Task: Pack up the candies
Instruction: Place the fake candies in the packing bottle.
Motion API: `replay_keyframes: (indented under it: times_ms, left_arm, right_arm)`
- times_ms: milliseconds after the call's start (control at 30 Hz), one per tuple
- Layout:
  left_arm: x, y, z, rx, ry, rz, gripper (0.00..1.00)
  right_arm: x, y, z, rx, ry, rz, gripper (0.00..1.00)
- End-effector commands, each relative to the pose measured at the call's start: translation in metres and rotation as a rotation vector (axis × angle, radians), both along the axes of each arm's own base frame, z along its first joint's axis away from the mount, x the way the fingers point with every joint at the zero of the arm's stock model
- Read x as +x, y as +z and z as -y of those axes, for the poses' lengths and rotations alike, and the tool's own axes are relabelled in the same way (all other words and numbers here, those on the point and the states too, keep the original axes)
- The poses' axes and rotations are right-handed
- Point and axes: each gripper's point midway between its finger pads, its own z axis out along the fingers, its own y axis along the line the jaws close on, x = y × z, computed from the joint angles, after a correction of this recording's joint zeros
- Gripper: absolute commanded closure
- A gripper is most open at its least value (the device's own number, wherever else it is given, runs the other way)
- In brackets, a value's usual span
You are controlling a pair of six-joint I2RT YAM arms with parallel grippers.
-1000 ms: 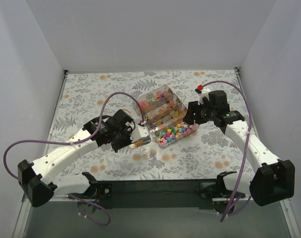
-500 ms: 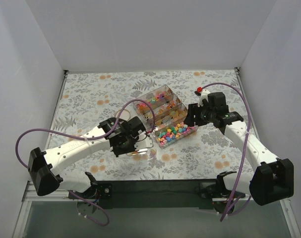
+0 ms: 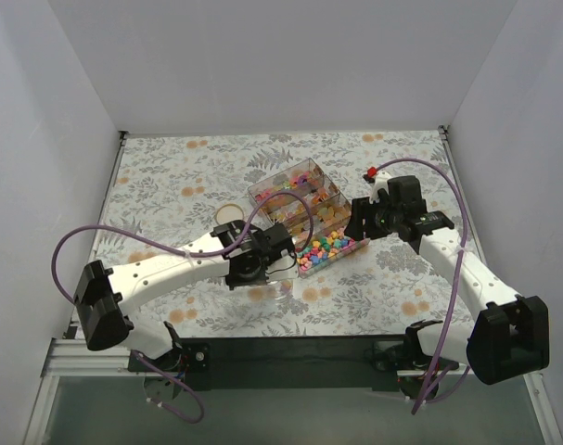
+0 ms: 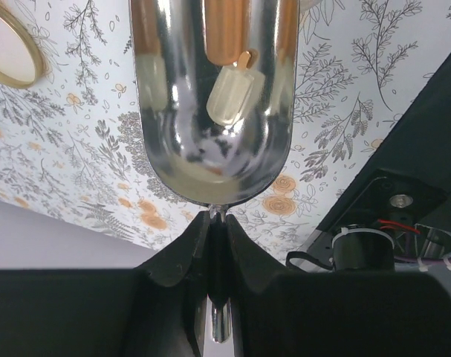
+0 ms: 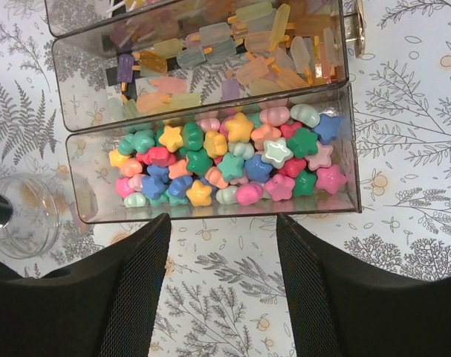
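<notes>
The table [image 3: 170,185] carries a grey fern print. Near its centre stands a clear box [image 5: 88,210] with several compartments. The left gripper [image 4: 218,238] is at about 8 o'clock from the box in the top view. Its jaws are closed tight on the handle of a metal spoon [image 4: 214,111]. The right gripper [image 5: 222,230] is at 3 o'clock from the box, with its jaws part open and nothing between them. A small clear jar [image 5: 24,216] stands at 7 o'clock from the box, just beside it.

The step in hand is probably to bring a spoonful to the jar. A pale candy on a stick seems to lie in the spoon bowl, although it may be only a reflection. To do this well, the left arm should keep the bowl level until it is over the mouth of the jar. Then it should roll the wrist slowly, so that nothing falls on the table.

The candies [image 5: 225,160] fill the nearest compartment as a heap of coloured stars and shells. They are at 8 o'clock from the right gripper, close in front of its fingers. From the left gripper they are at 2 o'clock, near but apart.
</notes>
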Motion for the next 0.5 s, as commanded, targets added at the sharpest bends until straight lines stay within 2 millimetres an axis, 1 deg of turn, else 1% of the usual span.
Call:
replay_keyframes:
  times_ms: [0, 100, 267, 467]
  left_arm:
    - [0.001, 0.009, -0.006, 0.07, -0.03, 0.033, 1.0]
    - [0.0, 0.007, -0.005, 0.088, -0.046, 0.039, 1.0]
    - [0.003, 0.004, -0.016, 0.142, -0.055, 0.071, 1.0]
    - [0.006, 0.008, -0.009, 0.173, -0.103, 0.113, 1.0]
  right_arm:
    - [0.0, 0.007, 0.0, 0.0, 0.008, 0.041, 0.34]
    - [-0.002, 0.006, 0.0, 0.004, 0.011, 0.039, 0.35]
    - [-0.005, 0.004, 0.0, 0.008, 0.016, 0.039, 0.34]
    - [-0.004, 0.004, -0.002, 0.015, 0.022, 0.038, 0.35]
